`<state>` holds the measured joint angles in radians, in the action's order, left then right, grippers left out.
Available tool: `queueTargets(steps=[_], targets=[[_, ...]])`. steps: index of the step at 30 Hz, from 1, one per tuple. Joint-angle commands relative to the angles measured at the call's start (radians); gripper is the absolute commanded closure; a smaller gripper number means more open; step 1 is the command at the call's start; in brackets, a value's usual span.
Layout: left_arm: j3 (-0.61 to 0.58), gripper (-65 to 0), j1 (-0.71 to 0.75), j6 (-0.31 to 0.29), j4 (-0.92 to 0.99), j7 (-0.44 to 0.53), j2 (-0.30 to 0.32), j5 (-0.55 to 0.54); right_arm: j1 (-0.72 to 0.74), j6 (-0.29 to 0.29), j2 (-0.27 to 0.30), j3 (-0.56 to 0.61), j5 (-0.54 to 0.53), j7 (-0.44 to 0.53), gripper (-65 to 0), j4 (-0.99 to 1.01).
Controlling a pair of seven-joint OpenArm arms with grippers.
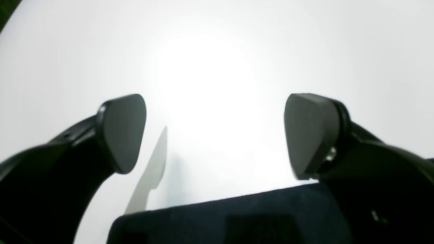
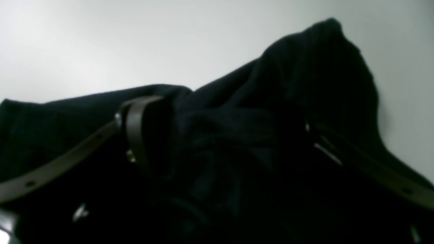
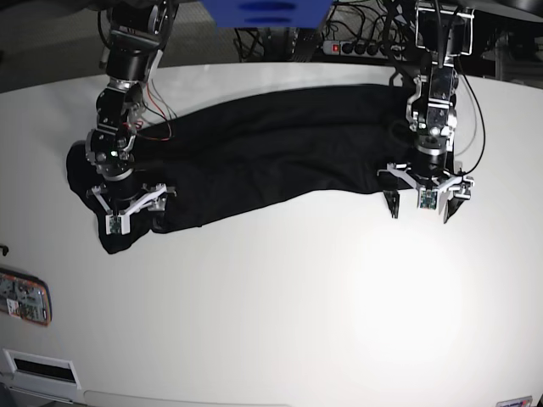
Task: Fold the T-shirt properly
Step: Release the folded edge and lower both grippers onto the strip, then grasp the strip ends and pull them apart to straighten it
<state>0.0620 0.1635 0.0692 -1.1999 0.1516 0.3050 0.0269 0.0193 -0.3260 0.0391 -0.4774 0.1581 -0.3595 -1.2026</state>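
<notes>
The black T-shirt [image 3: 263, 153] lies stretched in a long band across the far half of the white table [image 3: 280, 305]. My right gripper [image 3: 131, 216] is at the shirt's left end, pointing down onto the cloth. In the right wrist view its fingers [image 2: 135, 132] stand apart, with bunched T-shirt [image 2: 257, 101] fabric under and between them. My left gripper [image 3: 420, 206] hangs just past the shirt's right end. Its pads [image 1: 123, 132] are wide apart over bare table, the gripper [image 1: 217, 135] holds nothing, and the T-shirt [image 1: 230, 217] edge shows just behind them.
An orange-edged device [image 3: 25, 297] lies at the table's left edge. A power strip [image 3: 352, 48] and cables sit behind the table, and a blue object [image 3: 263, 13] is at the top. The table's front edge carries a white label [image 3: 38, 366].
</notes>
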Motion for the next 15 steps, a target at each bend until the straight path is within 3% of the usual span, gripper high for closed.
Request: queueTargets(steps=[1, 15], targets=[[-0.004, -61.6, 0.005, 0.004, 0.044, -0.232, 0.004, 0.072, -0.012, -0.006, -0.002, 0.003, 0.050, -0.106, -45.7, 0.004], [0.123, -61.7, 0.063, 0.004, -0.407, -0.238, -0.031, 0.071, -0.014, -0.006, -0.006, 0.027, 0.054, -0.029, -45.8, -0.250]])
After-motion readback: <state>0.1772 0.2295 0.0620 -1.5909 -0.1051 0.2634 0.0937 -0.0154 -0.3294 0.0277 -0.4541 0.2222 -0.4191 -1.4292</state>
